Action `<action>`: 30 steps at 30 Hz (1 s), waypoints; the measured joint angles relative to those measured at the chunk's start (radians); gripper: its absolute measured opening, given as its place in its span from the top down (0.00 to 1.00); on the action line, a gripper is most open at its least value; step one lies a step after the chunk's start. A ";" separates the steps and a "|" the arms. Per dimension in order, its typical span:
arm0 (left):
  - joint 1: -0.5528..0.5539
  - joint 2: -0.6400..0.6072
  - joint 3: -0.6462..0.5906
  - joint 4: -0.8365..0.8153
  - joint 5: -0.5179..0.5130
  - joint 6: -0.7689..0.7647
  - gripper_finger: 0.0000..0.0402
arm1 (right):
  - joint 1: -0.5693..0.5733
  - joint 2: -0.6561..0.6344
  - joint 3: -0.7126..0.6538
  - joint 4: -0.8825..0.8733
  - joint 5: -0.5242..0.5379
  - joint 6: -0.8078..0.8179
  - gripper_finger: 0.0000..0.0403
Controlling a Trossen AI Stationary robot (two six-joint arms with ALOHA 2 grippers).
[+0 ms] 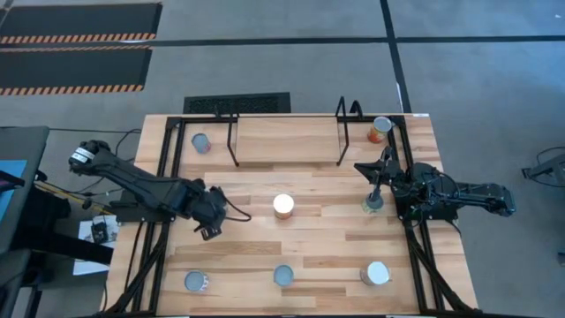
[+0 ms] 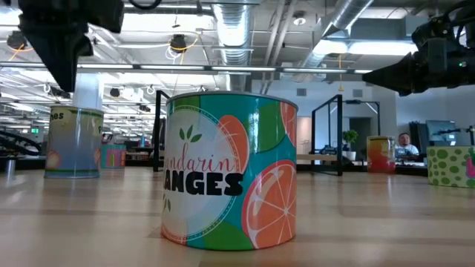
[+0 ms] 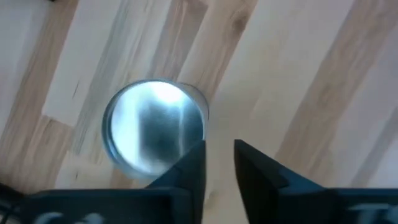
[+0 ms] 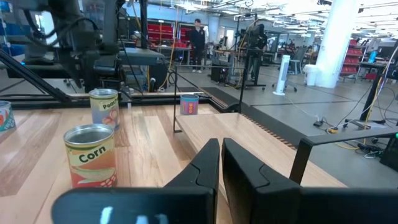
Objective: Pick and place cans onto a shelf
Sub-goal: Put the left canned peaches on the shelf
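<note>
nearest the low camera stands the mandarin can (image 2: 228, 172), teal and white with orange slices, its label reading "andarin" and "anges" where the curve lets it show. behind it on one side is a paler can (image 2: 73, 142) with a dark gripper hanging over it, and far off a red-orange can (image 2: 380, 154) and a green spotted can (image 2: 450, 166).

from above, cans sit spread over the table (image 1: 256, 252): three along the near edge, one bright-topped can (image 1: 283, 206) in the middle, a can (image 1: 201, 142) beside the shelf's left frame and an orange can (image 1: 380, 129) beyond its right frame. the shelf (image 1: 287, 140), a light board between black wire frames, lies at the far side with no can on it.

the left gripper (image 3: 219, 163) hangs over bare planks just beside a silver can top (image 3: 154, 127), fingers slightly apart and holding nothing. the right gripper (image 4: 221, 163) has its fingers nearly together, empty, near the corn can (image 4: 91, 155), labelled "corn", with a can (image 4: 104, 107) reading "pea" behind it.
</note>
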 joint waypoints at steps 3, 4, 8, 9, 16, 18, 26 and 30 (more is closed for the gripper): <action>0.000 0.000 -0.031 0.007 -0.020 0.039 0.72 | 0.000 0.000 0.000 0.000 0.000 0.000 0.89; 0.000 0.000 -0.041 0.009 -0.025 0.046 0.70 | 0.000 0.000 0.000 0.000 0.000 0.000 0.89; 0.000 0.000 -0.078 0.017 -0.030 0.049 0.67 | 0.000 0.000 0.000 0.000 0.000 0.000 0.89; 0.000 0.000 -0.087 0.017 -0.036 0.049 0.67 | 0.000 0.000 0.000 0.000 0.000 0.000 0.89; 0.000 -0.004 -0.115 0.020 -0.098 0.090 0.86 | 0.000 0.000 0.000 0.000 0.000 0.000 0.89; 0.000 -0.003 -0.115 0.026 -0.098 0.125 0.95 | 0.000 0.000 0.000 0.000 0.000 0.000 0.89; 0.038 0.002 -0.042 0.039 -0.041 0.195 1.00 | 0.000 0.000 0.000 0.000 0.000 0.000 0.89; 0.094 0.002 0.027 0.061 -0.011 0.282 1.00 | 0.000 0.000 0.000 0.000 0.000 0.000 0.89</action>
